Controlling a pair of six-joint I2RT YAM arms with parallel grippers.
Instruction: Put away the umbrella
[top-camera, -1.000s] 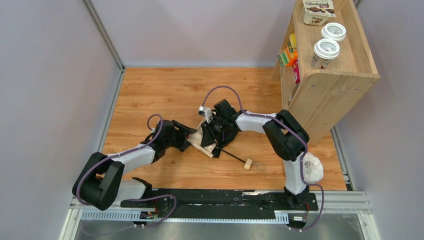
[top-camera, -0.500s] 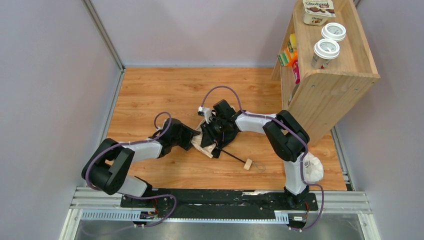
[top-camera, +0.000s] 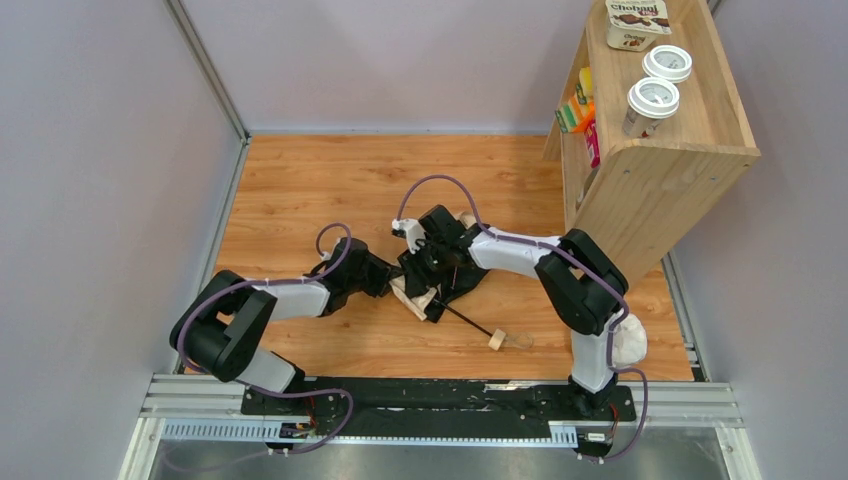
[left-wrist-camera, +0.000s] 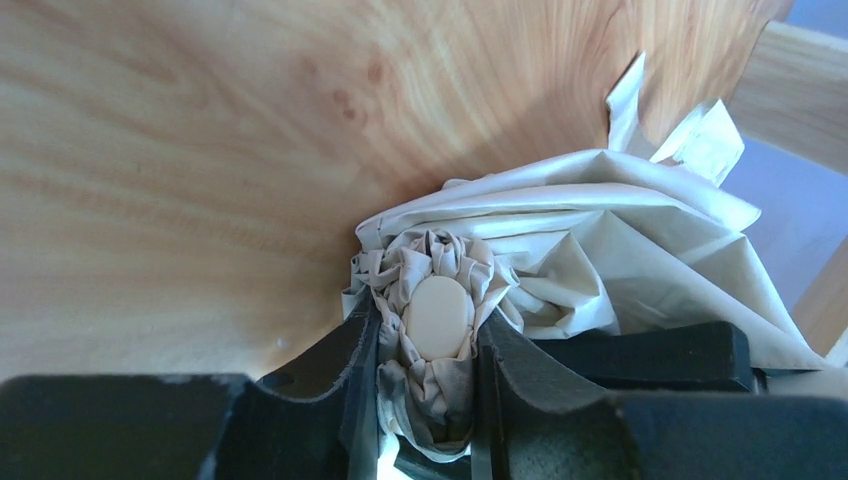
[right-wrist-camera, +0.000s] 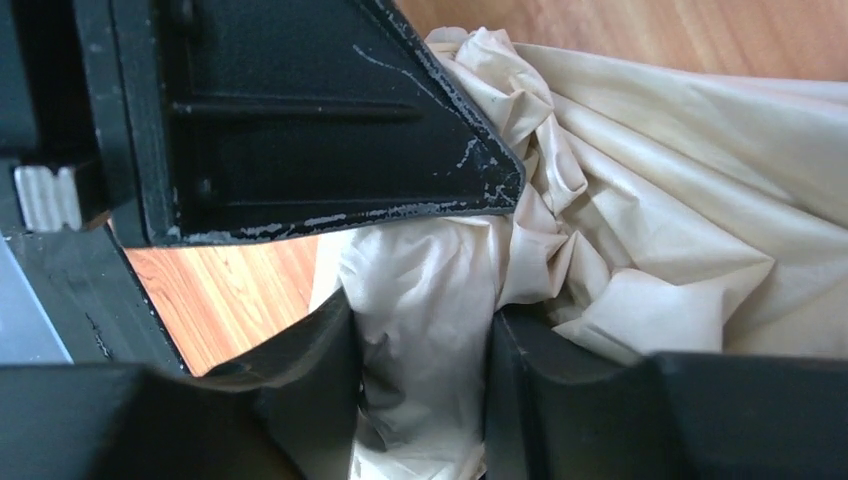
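Your left tool (left-wrist-camera: 430, 345) is clamped on the umbrella (top-camera: 413, 298) at its tip end. Bunched cream fabric and the rounded cap (left-wrist-camera: 437, 317) are pinched between both fingers (left-wrist-camera: 350, 370). Your right tool (right-wrist-camera: 420, 380) is clamped on a fold of the canopy (right-wrist-camera: 680, 200). The umbrella lies folded at mid-bench (top-camera: 300, 190), between the two tools. Its dark shaft (top-camera: 465, 320) runs toward the near right and ends at the wooden knob (top-camera: 496, 340), which rests on the bench apart from both tools.
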